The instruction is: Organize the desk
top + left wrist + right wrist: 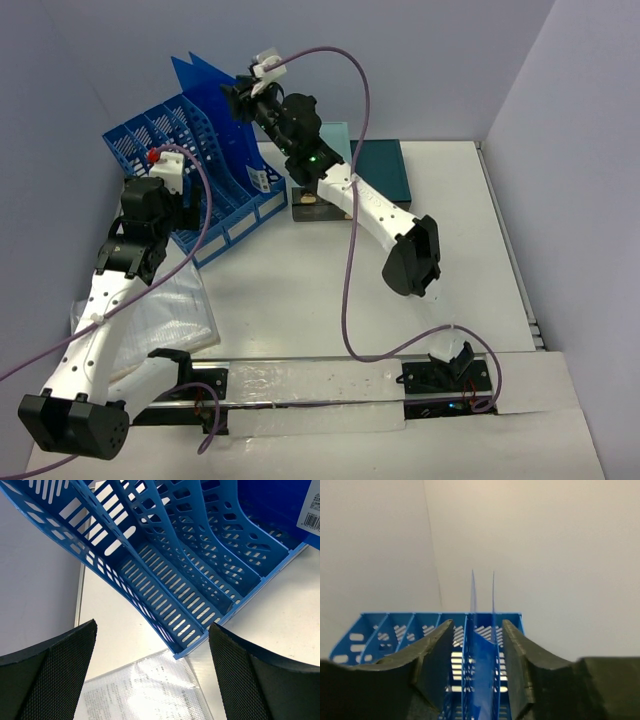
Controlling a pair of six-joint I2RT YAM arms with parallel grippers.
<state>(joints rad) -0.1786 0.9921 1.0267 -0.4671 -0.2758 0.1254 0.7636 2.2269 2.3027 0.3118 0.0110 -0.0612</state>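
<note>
Above the rack, the right pincer is closing on a blue folder that may buckle on a divider if lowered crooked; the left pincer is spread.

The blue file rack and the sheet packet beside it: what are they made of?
Blue file rack: apparently rigid moulded plastic, slightly glossy, by its even slotted walls. Sheet packet: likely printed paper in a clear plastic sleeve; it glints and wrinkles.
</note>
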